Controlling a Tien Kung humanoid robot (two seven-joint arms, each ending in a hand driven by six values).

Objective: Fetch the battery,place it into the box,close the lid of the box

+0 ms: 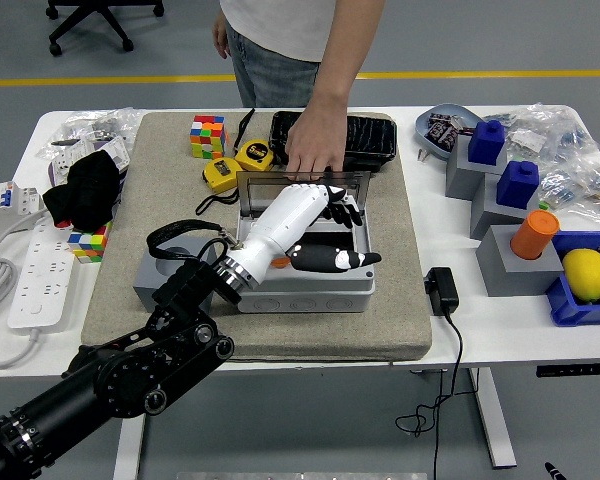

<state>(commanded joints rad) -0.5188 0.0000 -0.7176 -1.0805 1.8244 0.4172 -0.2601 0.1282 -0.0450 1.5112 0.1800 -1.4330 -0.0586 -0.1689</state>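
Observation:
A grey box (302,293) sits on the beige mat (130,320) with its clear lid (352,184) standing upright at the back. My left hand (352,236), white with black fingers, reaches into the box's opening; its fingers (342,212) are spread toward the lid and hold nothing. Only a small edge of the orange battery shows; my hand covers the inside of the box. A person's hand (310,148) rests on the lid's top edge from the far side.
Two yellow tape measures (236,165), a colour cube (207,135) and a black case (365,135) lie behind the box. A grey block (160,283) stands left of it, a black adapter (441,290) right. Grey and blue blocks, an orange cylinder (535,233) and a lemon (586,273) are at far right.

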